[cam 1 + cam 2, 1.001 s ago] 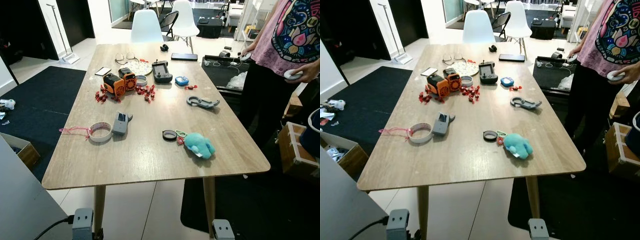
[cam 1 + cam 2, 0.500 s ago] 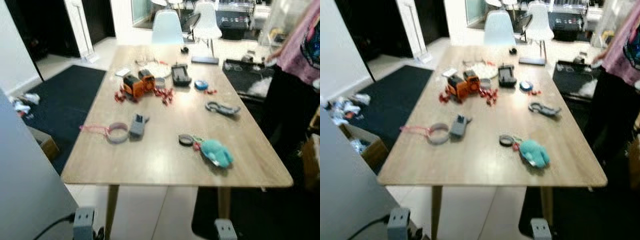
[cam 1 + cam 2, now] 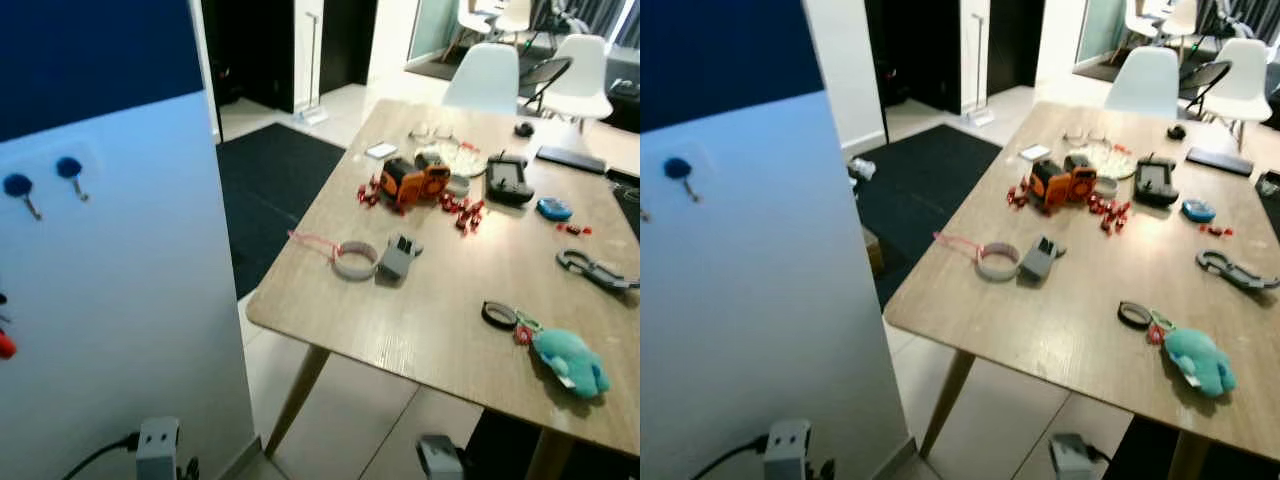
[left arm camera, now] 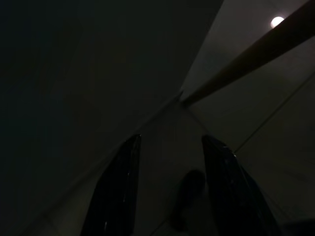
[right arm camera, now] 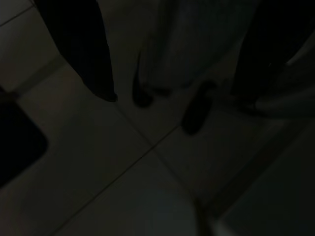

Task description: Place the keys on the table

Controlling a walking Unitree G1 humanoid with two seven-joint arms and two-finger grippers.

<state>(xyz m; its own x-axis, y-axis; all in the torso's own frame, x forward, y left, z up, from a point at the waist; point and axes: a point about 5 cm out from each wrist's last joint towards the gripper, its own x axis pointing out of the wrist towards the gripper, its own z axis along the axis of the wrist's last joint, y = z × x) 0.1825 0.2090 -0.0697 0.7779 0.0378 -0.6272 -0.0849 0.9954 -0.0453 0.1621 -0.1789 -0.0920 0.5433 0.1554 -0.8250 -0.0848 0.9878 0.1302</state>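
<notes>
Above floor, left claw (image 4: 170, 189) (parted, empty)

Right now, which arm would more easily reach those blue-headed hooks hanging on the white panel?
Left, probably. The blue-headed hooks hang on the white panel, which stands on the robot's left side; the table lies to its right.

Small things (image 3: 572, 360) lie flat near the tabletop's (image 3: 440, 300) near right edge: a teal plush toy joined by a small red piece to a dark ring (image 3: 498, 314) on its left, all resting on the light wood.
</notes>
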